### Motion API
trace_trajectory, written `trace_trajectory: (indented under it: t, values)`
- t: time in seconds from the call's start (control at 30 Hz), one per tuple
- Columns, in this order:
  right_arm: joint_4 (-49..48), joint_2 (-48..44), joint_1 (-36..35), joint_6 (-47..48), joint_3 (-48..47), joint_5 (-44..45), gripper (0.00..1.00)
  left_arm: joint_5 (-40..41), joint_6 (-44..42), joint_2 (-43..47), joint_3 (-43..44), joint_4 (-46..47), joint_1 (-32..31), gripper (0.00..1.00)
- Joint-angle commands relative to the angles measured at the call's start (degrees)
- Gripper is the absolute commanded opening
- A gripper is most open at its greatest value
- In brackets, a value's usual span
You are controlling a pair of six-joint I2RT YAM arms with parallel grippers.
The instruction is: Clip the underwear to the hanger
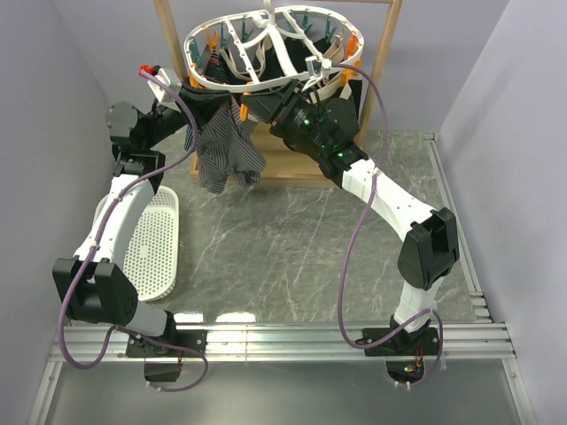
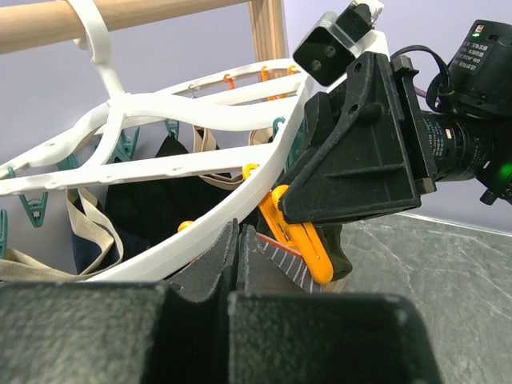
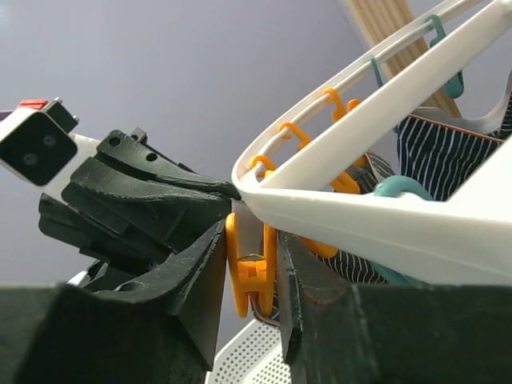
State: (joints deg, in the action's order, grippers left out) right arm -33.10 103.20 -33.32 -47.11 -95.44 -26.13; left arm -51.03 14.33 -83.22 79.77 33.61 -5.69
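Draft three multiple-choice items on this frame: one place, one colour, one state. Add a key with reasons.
1. Where does the white perforated plastic basket sit?
A) left side of the grey marbled table, by the left arm
B) right side
C) far edge, centre

2. What colour is the plastic clip between the right end effector fingers?
A) teal
B) orange
C) white

3. How is the light grey striped underwear?
A) flat on the table
B) in the basket
C) hanging bunched under the white plastic oval hanger

Key: 1A, the top view shows it beside the left arm. 2B, the right wrist view shows orange between the fingers. 3C, the top view shows it draping down from the rim.
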Motion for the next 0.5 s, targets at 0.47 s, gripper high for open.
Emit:
trace_trajectory:
  t: [0.47]
  values:
    - [0.93,-1.33,-1.04,-0.44,0.52,-6.3,0.55,0.67,0.88,-0.1,2.76,2.96,0.24,0.0]
